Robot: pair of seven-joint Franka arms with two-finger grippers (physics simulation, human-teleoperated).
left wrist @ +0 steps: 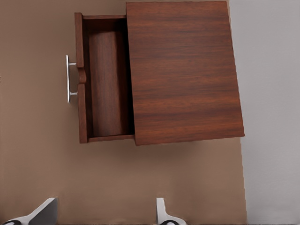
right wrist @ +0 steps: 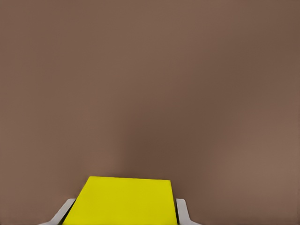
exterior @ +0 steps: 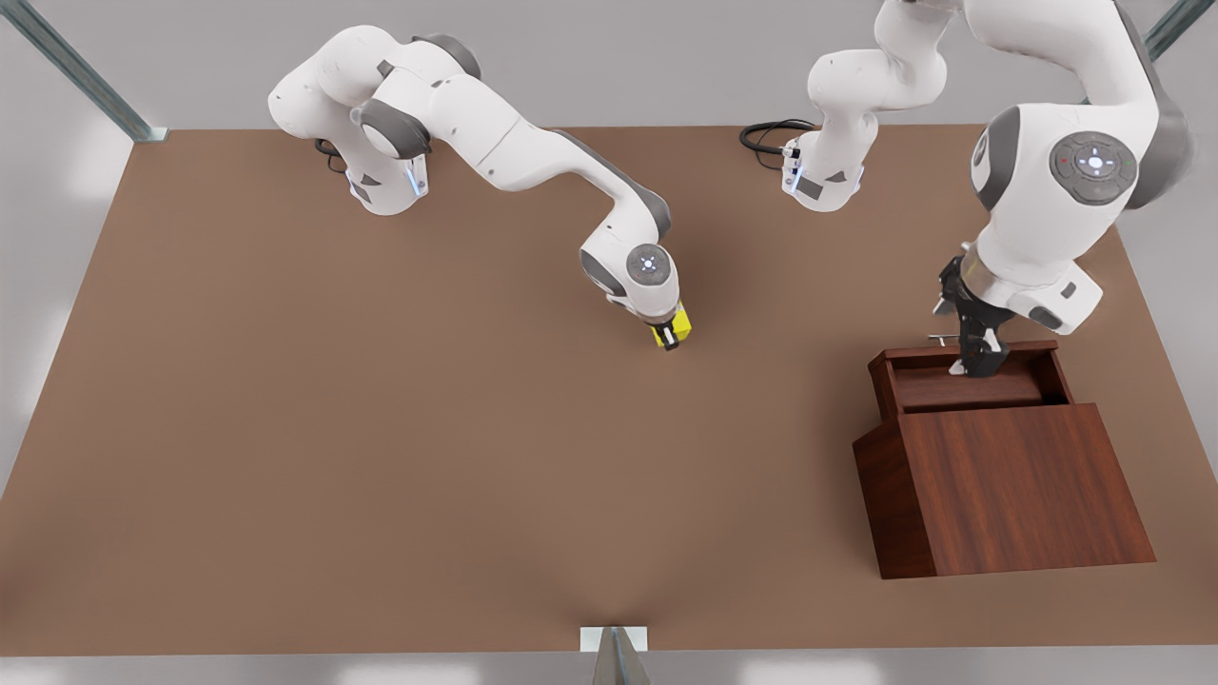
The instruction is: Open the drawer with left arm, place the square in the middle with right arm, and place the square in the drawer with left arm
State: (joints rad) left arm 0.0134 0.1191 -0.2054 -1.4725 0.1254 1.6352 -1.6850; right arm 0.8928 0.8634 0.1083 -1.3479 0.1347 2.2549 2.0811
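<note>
- My right gripper (exterior: 670, 333) is down near the middle of the tabletop (exterior: 381, 428), fingers closed on the yellow cube (exterior: 674, 326). In the right wrist view the cube (right wrist: 123, 200) sits between my two light fingertips (right wrist: 182, 210), one at each side face.
- Whether the cube's base touches the table I cannot tell from these views.
- Step in hand, as I judge it: placing the cube in the middle. The drawer stage looks done.
- Next move calls for setting the cube flat, spreading the fingers and lifting clear, so my other arm has room to come in.
- My left gripper (exterior: 980, 357) hangs over the open drawer (exterior: 971, 385), at the front view's right. Its fingers (left wrist: 161, 211) are spread and hold nothing.
- The drawer (left wrist: 105, 79) is pulled out of the dark wooden box (left wrist: 183, 70), empty, with its silver bar handle (left wrist: 69, 78) at the outer end.
- The cube: bright yellow, plain faces, sharp edges, about as wide as my finger gap, far smaller than the box. It is well apart from the drawer.
- The left arm waits.
</note>
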